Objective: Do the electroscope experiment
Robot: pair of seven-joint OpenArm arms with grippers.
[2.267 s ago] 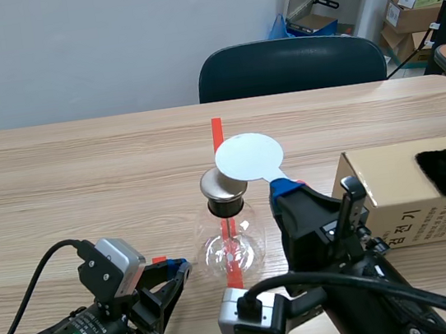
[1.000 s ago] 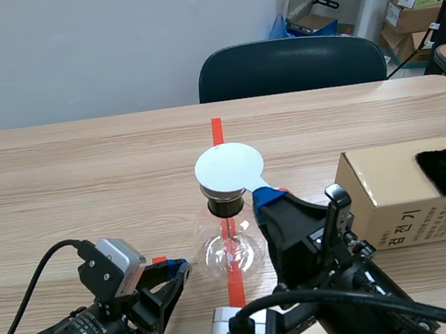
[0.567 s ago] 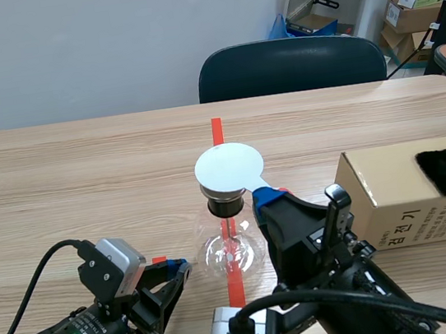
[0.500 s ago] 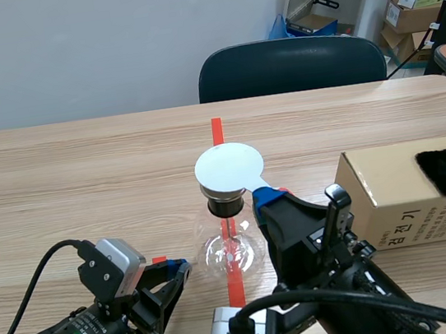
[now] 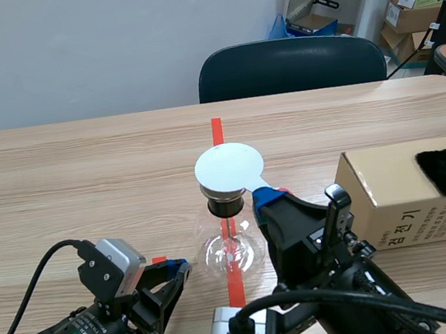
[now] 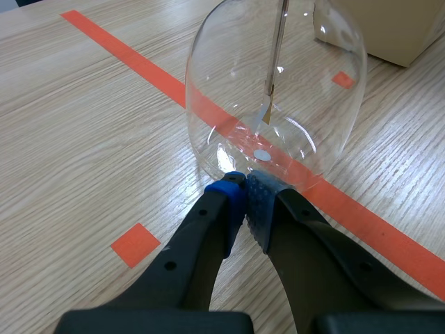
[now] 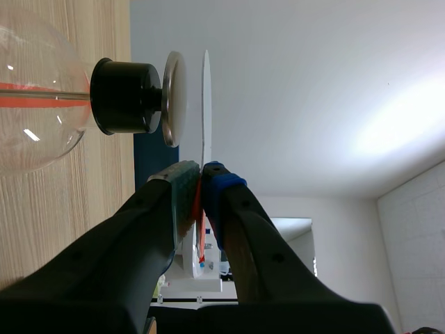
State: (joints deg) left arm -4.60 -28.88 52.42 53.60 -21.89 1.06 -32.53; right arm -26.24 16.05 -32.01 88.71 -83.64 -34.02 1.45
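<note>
Holding white disc (image 5: 229, 168) level just over electroscope (image 5: 233, 247) cap (image 7: 172, 97) judged best: slim gap, no tilt, no knock. Electroscope stood upright mid-bench (image 5: 83, 178) on tape line. Clenched on disc's stem: right claw (image 7: 200, 182), beside cap. Pinched together and empty: left claw (image 6: 245, 198), tips at electroscope's glass base, contact unclear. Cardboard box (image 5: 401, 192) nearby.
</note>
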